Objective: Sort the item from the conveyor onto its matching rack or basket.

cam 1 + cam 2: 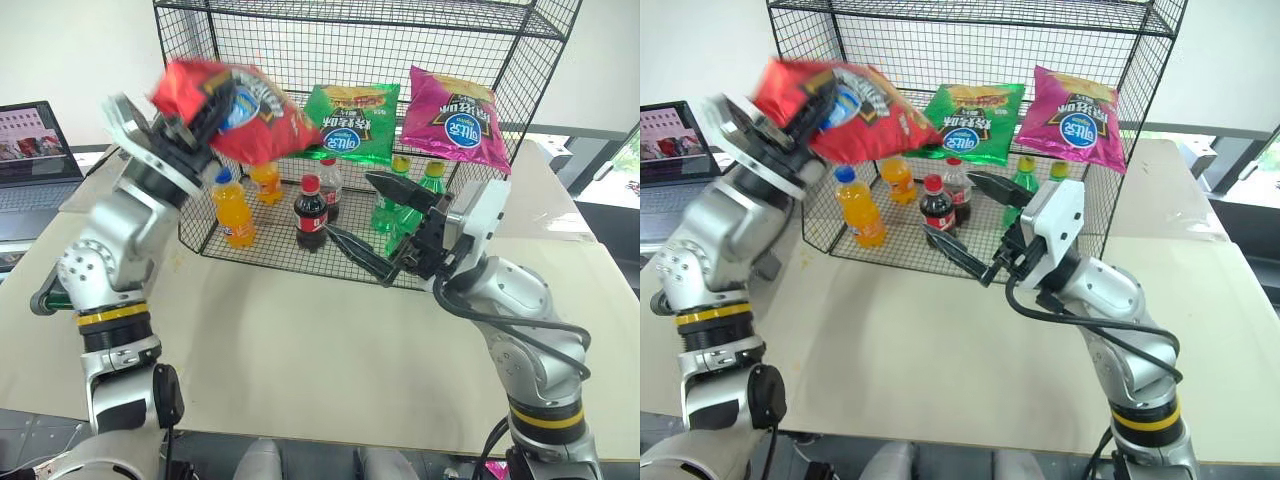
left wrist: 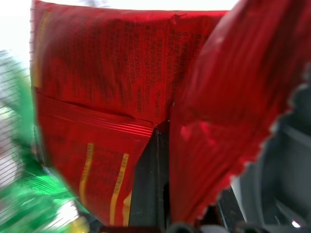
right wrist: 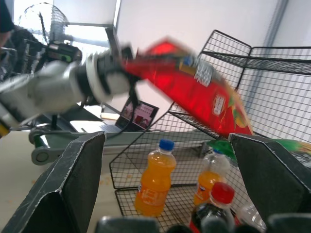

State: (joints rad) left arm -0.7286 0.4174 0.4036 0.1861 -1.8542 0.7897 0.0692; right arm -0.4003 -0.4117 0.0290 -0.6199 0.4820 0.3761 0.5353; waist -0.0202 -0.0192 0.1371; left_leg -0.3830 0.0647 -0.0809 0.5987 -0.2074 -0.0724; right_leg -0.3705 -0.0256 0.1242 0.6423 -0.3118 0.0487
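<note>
One red chip bag (image 1: 235, 110) hangs pinched in the left hand (image 1: 190, 130), held up at the wire rack (image 1: 350, 20) just beside the green chip bag (image 1: 350, 122). Right hand (image 1: 372, 232) waits with its fingers spread wide, holding nothing, low in front of the bottles. Gripped by one crumpled edge, the bag could sag, catch the rack's front wire, or knock the green bag loose as it goes in.

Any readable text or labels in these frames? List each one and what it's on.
None reads reliably.
Red chip bag: blue oval logo and white lettering, motion-blurred.
Green chip bag: blue oval with white script, upside down, too small.
Magenta chip bag: same, upside down, too small.
Cola bottle: label too small.
Laptop screen: too small.
</note>
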